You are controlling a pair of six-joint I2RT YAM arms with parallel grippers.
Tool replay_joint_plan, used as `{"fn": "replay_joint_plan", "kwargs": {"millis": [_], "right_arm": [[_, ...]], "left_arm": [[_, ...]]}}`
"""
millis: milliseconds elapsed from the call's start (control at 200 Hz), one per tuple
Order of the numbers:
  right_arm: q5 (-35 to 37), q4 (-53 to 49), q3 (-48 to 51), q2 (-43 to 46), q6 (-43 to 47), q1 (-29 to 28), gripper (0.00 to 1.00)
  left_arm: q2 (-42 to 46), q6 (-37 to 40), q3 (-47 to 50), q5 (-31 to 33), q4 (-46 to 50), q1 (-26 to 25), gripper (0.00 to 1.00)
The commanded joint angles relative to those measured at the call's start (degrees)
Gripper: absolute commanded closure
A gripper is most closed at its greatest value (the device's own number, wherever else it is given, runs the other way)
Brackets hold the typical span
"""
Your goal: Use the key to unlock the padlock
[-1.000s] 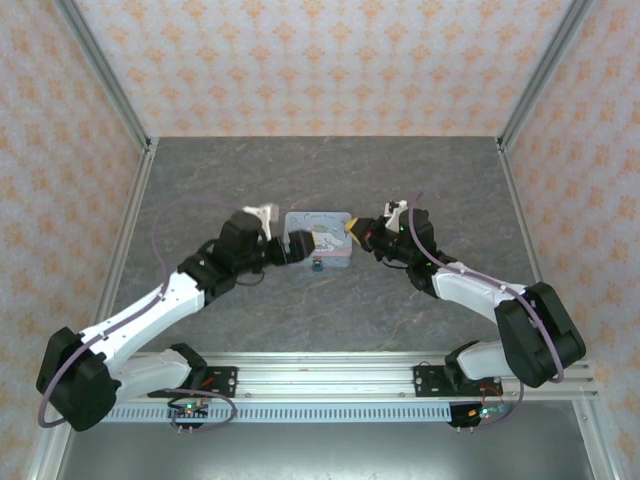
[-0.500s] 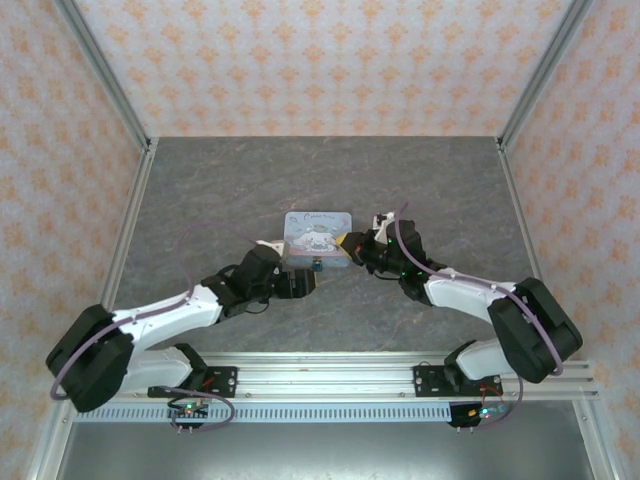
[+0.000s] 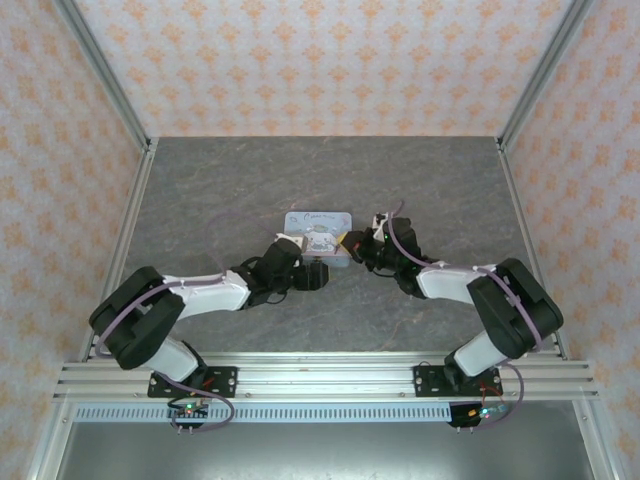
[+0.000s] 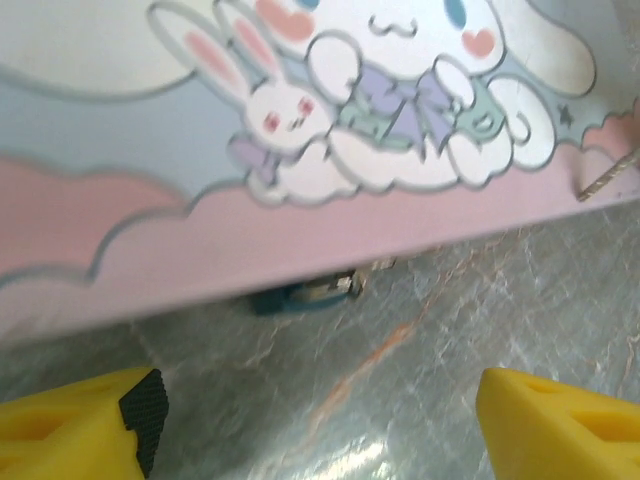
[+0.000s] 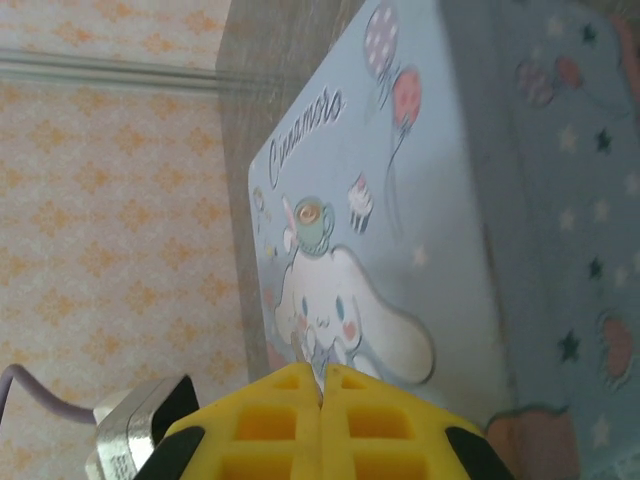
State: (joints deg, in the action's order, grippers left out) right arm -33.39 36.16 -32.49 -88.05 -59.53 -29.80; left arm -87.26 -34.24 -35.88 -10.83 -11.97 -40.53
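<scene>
Grey table [image 3: 420, 180]: left end effector [image 4: 320, 430] swung closer, now facing padlock [image 4: 300, 294].

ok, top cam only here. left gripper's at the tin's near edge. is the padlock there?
Observer: Yes. The left wrist view has the padlock at the foot of the tin's near side, partly hidden.
Operator: Jaws around it?
Observer: No. The left gripper is open, jaws wide apart and short of it.
Operator: Right one holding anything?
Observer: The right gripper is shut, jaws pressed together beside the tin. I can't tell whether anything is pinched.
</scene>
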Motion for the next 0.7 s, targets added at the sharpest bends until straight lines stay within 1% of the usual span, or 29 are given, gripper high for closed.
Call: {"fn": "replay_joint_plan", "kwargs": {"millis": [0,145,410,525,691], "right_arm": [[-1.0,3.7,-1.8,-1.9,-0.3,1.6,1.00],[-2.0,3.8,-3.3,-3.8,-0.3,2.5,1.00],[-3.1,3.9,-4.6,-5.7,-0.7,2.9,1.00],[-3.4,3.7,-4.4,-5.8,-0.7,3.0,1.00],[-3.5,3.0,-4.4,-5.6,-0.5,3.1,1.00]], "left_arm": [[-2.7,2.9,-2.6,2.6,-4.4,-0.4,0.19],[-5.9,3.3,-3.8,3.3,-6.4,-0.4,0.21],[-7.8,4.9,-1.9,6.8,-10.5,-0.4,0.23],[-9.5,5.1,-2.0,6.2,-12.1,-0.4,0.23],[-11.5,4.8,-2.8,3.5,-15.1,-0.4,0.24]]}}
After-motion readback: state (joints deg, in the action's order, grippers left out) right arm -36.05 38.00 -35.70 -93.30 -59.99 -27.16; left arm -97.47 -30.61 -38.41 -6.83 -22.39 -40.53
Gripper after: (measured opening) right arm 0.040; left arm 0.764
